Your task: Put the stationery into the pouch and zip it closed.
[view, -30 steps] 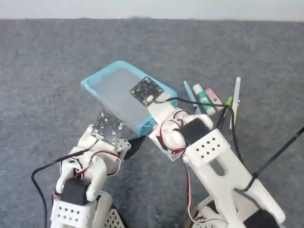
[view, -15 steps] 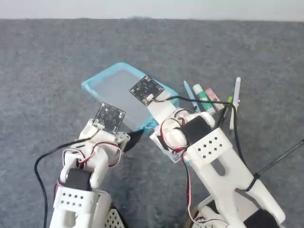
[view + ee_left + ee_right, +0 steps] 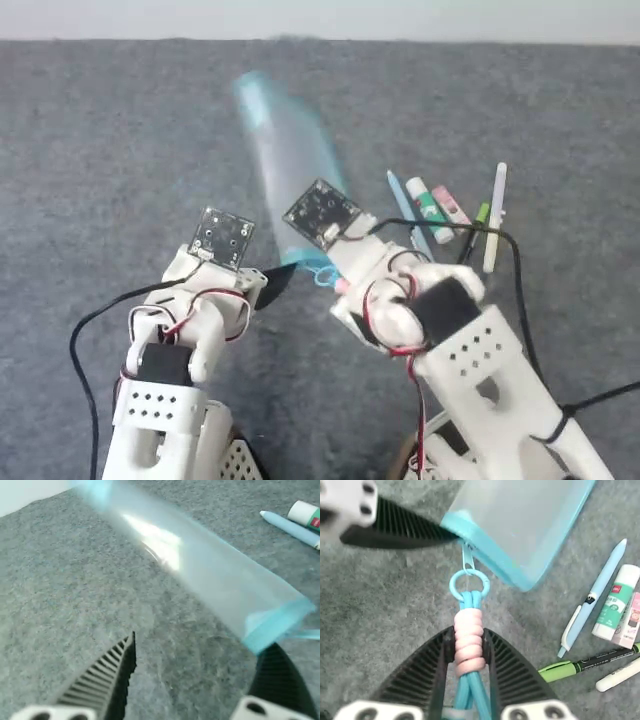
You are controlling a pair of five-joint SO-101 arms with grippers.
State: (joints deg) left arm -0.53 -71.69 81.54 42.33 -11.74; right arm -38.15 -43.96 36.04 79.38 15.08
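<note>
1. Pink beads [image 3: 469, 642] on the zip cord are clamped between the right jaws. From the beads the blue cord goes to a ring [image 3: 469, 582], and the ring hangs on the slider at the near corner of the pouch [image 3: 520, 525].
2. The left jaws stand wide apart and hold nothing. They are just beside the same near corner [image 3: 275, 625], with one finger [image 3: 277, 675] close under it, but I cannot tell if it touches.
3. The pouch lies straight ahead of both jaws. Its long axis runs away from the arms, from the near corner to the far end [image 3: 255, 90]. The near end seems to be lifted off the grey bench [image 3: 100, 150]. The right arm already has the pull, so I think the coming move depends on the left arm: it is the nearer free one to hold the pouch body while the zip is drawn along this axis.
4. Through the clear wall of the pouch I see no stationery inside. I cannot tell if its mouth is open or closed.
5. The stationery lies on the bench on the right arm's side of the pouch, all outside it: a blue pen [image 3: 405, 210] nearest the pouch, then a glue stick [image 3: 428, 208], a pink eraser [image 3: 450, 208], a green marker [image 3: 478, 222] and a white pen [image 3: 495, 215]. They lie close together, roughly side by side.
</note>
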